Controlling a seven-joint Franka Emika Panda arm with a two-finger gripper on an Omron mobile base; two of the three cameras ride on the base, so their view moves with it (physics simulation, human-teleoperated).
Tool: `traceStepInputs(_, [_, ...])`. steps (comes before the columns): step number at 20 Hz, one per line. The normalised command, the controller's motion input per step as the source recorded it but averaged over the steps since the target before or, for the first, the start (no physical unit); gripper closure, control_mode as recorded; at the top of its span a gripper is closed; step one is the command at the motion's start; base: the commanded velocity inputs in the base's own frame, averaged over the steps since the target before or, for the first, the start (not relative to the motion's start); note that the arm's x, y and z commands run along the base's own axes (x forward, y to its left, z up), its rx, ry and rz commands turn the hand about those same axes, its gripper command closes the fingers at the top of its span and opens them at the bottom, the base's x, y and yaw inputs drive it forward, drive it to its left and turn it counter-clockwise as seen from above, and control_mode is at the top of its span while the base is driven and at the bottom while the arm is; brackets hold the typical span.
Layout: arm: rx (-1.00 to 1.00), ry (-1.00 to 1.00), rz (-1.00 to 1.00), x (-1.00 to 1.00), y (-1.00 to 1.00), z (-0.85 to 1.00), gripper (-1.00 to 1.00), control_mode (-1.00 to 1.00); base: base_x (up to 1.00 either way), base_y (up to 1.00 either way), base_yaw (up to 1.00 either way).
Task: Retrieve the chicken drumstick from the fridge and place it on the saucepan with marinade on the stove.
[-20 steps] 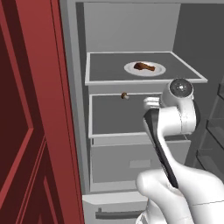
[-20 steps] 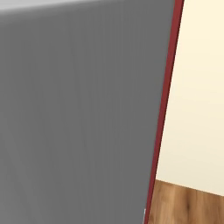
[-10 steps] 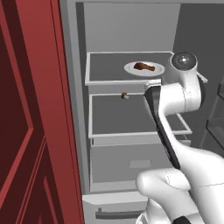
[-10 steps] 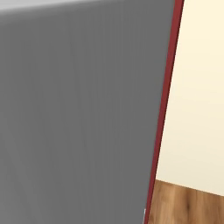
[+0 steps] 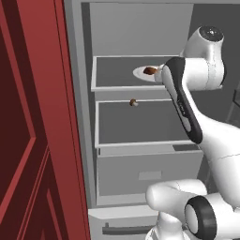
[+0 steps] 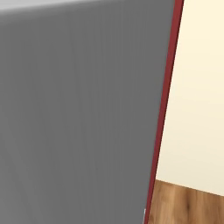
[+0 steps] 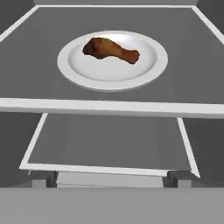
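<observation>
The fridge [image 5: 140,28] stands open in front of me. On its upper shelf [image 7: 109,106] a white plate [image 7: 148,70] carries the chicken drumstick [image 7: 111,50], brown, with its thick end to the left in the hand view. In the left base view the drumstick [image 5: 150,71] shows just left of my forearm, which covers the right part of the plate [image 5: 139,73]. My gripper is raised to the level of the upper shelf, in front of its edge and short of the plate. It is open and holds nothing. Saucepan, marinade and stove are out of view.
A tiny round dark brown item [image 5: 133,102] lies on the lower shelf [image 5: 140,124], above a grey drawer [image 5: 150,173]. A dark red cabinet [image 5: 33,140] stands close on the left. The right base view faces a flat grey panel [image 6: 78,109] with a red edge [image 6: 164,109].
The arm has risen from the lower shelf's height to the upper shelf and swung right and forward. The forearm now covers part of the plate. The drumstick has not moved.
</observation>
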Motion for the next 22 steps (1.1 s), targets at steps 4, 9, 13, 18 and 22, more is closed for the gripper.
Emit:
traceStepInputs(4, [0.18,-0.07,0.14,0.81,0.00,-0.02,-1.00,-1.00,0.00,0.00,0.00])
traceStepInputs(9, [-0.05,0.05,0.02,0.72,0.00,0.12,-1.00,-1.00,0.00,0.00,0.00])
traceStepInputs(13, [-0.25,0.09,0.01,0.59,0.00,0.34,-1.00,-1.00,0.00,0.00,0.00])
traceStepInputs(18, [-0.05,0.08,0.18,0.53,-0.11,-0.10,-1.00,-1.00,0.00,0.00,0.00])
traceStepInputs(22, [0.02,0.00,0.18,0.44,-0.29,-0.16,-1.00,-1.00,0.00,0.00,0.00])
